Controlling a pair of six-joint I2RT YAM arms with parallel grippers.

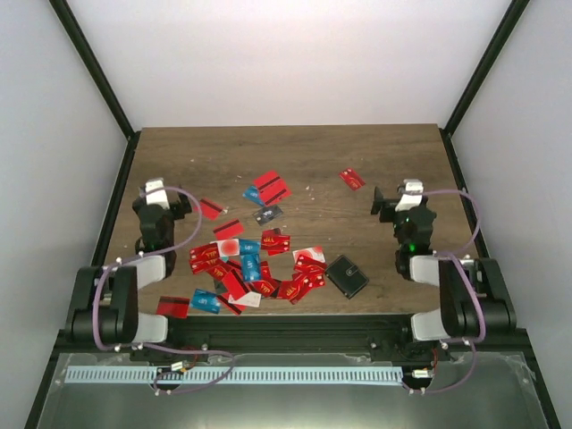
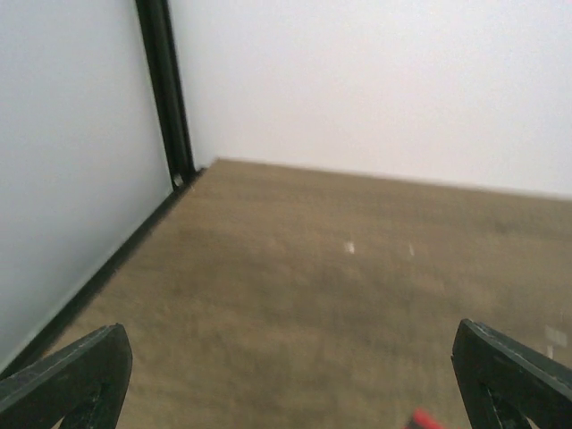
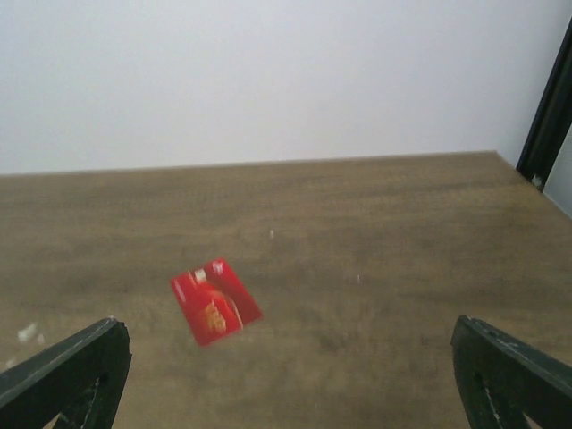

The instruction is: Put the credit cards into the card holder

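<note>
Close to the arms, the credit cards (image 1: 234,284) lie in a messy pile on the table (image 1: 393,152). The black card holder (image 1: 347,275) lies just right of the pile. The left gripper (image 2: 290,366) and the right gripper (image 3: 290,366) are both wide open, holding nothing. Farther back, one red card (image 3: 215,301) lies alone.

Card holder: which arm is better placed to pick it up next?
Right. The card holder lies beside the right arm, with the open, empty right end effector on that side; the credit cards sit between it and the left arm.
</note>
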